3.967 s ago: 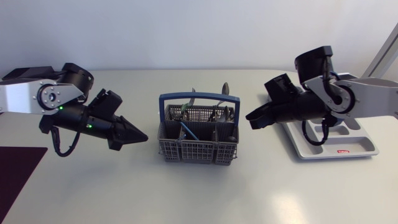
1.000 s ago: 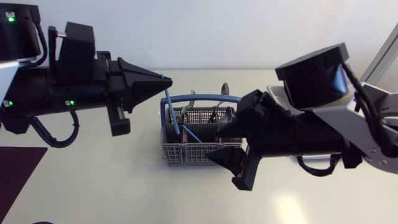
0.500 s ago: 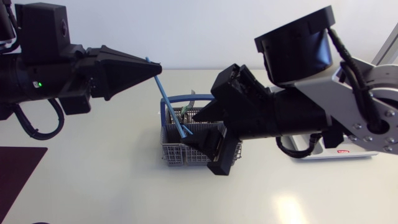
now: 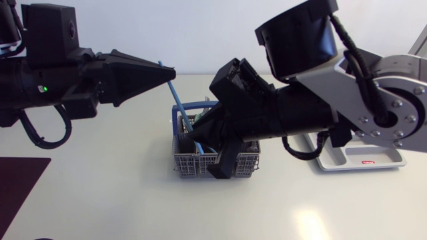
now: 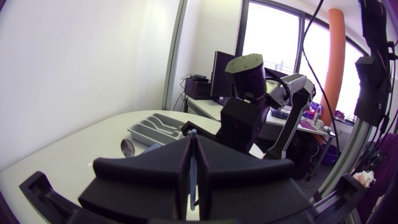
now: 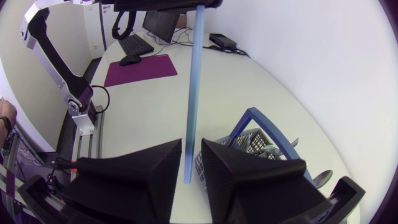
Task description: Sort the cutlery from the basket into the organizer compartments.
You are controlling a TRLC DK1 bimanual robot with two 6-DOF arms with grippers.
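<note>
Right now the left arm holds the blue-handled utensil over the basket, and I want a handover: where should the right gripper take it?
Take the blue handle on its bare stretch below the left gripper, which pinches its upper end, and above the basket. Long, slim and slanted, it sits between the fingers of the open right gripper; closing across it probably suffices.

My right gripper (image 4: 208, 143) hides most of the grey mesh cutlery basket (image 4: 186, 161) and the lower end of the slim light-blue utensil (image 4: 179, 103), whose kind I cannot tell.
</note>
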